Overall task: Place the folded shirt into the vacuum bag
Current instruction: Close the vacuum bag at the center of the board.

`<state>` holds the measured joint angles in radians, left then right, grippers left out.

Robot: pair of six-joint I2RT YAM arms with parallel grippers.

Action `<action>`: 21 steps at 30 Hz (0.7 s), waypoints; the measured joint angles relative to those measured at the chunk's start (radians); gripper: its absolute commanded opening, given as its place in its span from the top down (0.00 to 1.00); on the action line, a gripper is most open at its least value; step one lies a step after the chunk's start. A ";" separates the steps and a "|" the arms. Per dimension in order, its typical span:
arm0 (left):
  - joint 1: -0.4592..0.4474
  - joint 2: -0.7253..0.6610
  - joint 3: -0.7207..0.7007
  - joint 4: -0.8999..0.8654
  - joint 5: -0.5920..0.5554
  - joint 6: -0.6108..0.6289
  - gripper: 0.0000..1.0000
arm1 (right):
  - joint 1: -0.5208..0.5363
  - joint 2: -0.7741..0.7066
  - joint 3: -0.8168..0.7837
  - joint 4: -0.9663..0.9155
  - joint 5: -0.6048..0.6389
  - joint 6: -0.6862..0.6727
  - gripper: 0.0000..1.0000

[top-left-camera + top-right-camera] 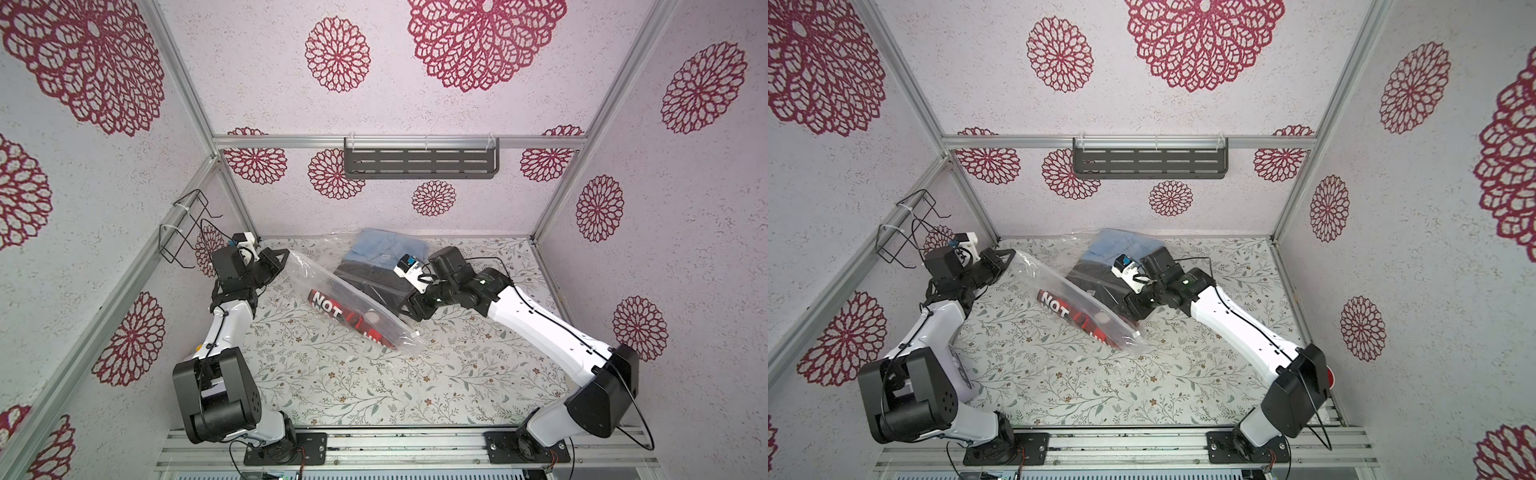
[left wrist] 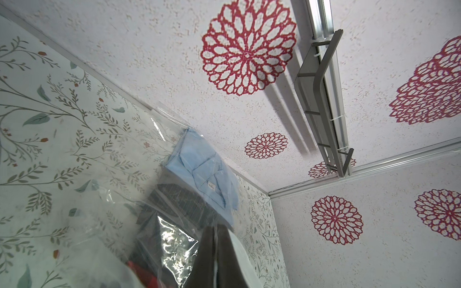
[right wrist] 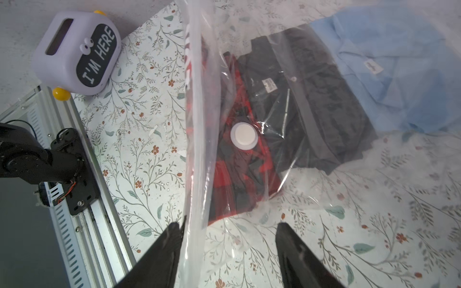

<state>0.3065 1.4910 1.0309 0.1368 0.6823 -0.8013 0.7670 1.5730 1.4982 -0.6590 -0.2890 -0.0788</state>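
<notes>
The left end effector (image 1: 285, 255) is clamped shut on a raised corner of the vacuum bag (image 1: 316, 278). The right end effector (image 3: 228, 224) stands open, gripping nothing. Just ahead of it, inside the bag, lie a red shirt (image 3: 232, 179), a black shirt (image 3: 311, 99) and a blue shirt (image 3: 386, 62), all folded.
</notes>
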 measured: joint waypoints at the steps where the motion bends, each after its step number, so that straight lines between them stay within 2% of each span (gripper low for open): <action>1: -0.003 0.000 0.000 0.000 0.000 0.001 1.00 | 0.015 0.021 0.014 0.002 0.001 -0.005 0.36; 8: -0.014 -0.005 -0.008 0.000 -0.012 0.012 1.00 | 0.113 0.157 0.070 0.005 0.007 -0.026 0.43; 13: -0.014 -0.020 -0.022 -0.022 -0.044 0.031 1.00 | 0.129 0.194 0.071 0.034 0.016 -0.016 0.36; 17: -0.014 -0.085 -0.063 -0.071 -0.113 0.058 1.00 | 0.095 0.172 0.034 0.114 -0.001 0.026 0.33; 21: -0.014 -0.167 -0.111 -0.122 -0.197 0.075 1.00 | -0.001 0.118 -0.033 0.232 -0.021 0.099 0.32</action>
<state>0.2924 1.3239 0.9203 0.0143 0.4850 -0.7261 0.7658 1.6913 1.4651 -0.4274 -0.3103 0.0204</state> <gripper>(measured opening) 0.048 0.681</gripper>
